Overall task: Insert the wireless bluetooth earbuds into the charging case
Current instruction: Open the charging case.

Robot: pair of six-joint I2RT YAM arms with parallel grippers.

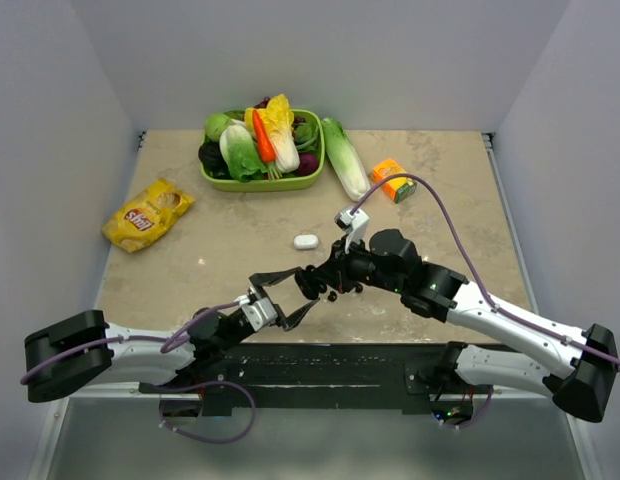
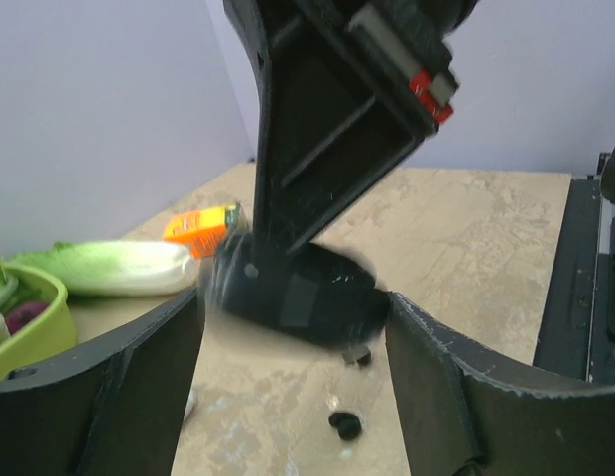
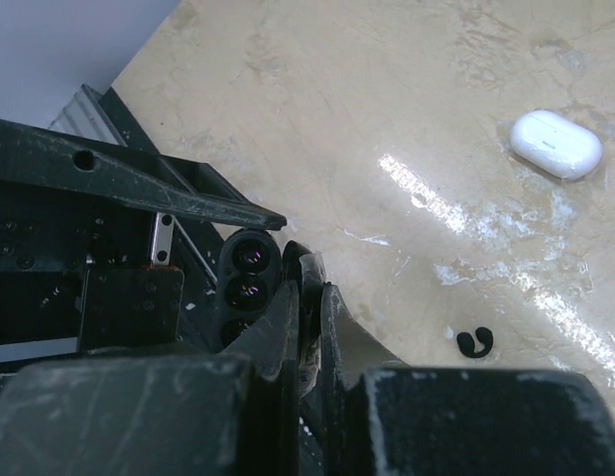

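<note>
My right gripper (image 1: 318, 280) (image 3: 309, 273) is shut on the thin edge of a black charging case (image 2: 298, 293), which hangs blurred well above the table. My left gripper (image 1: 302, 290) (image 2: 293, 309) is open, and its two fingers (image 2: 139, 387) flank that case without touching it. Two tiny black earbuds (image 2: 344, 424) (image 2: 357, 355) lie on the table under and in front of the case. One black earbud (image 3: 475, 342) also shows in the right wrist view and as a dark speck (image 1: 333, 297) from above. A closed white charging case (image 1: 306, 241) (image 3: 555, 144) lies farther back. No white earbuds are visible.
A green basket (image 1: 215, 182) (image 2: 30, 337) of vegetables stands at the back, with a napa cabbage (image 1: 345, 170) (image 2: 109, 268) and an orange juice box (image 1: 393, 180) (image 2: 200, 226) to its right. A yellow chips bag (image 1: 147, 214) lies at the left.
</note>
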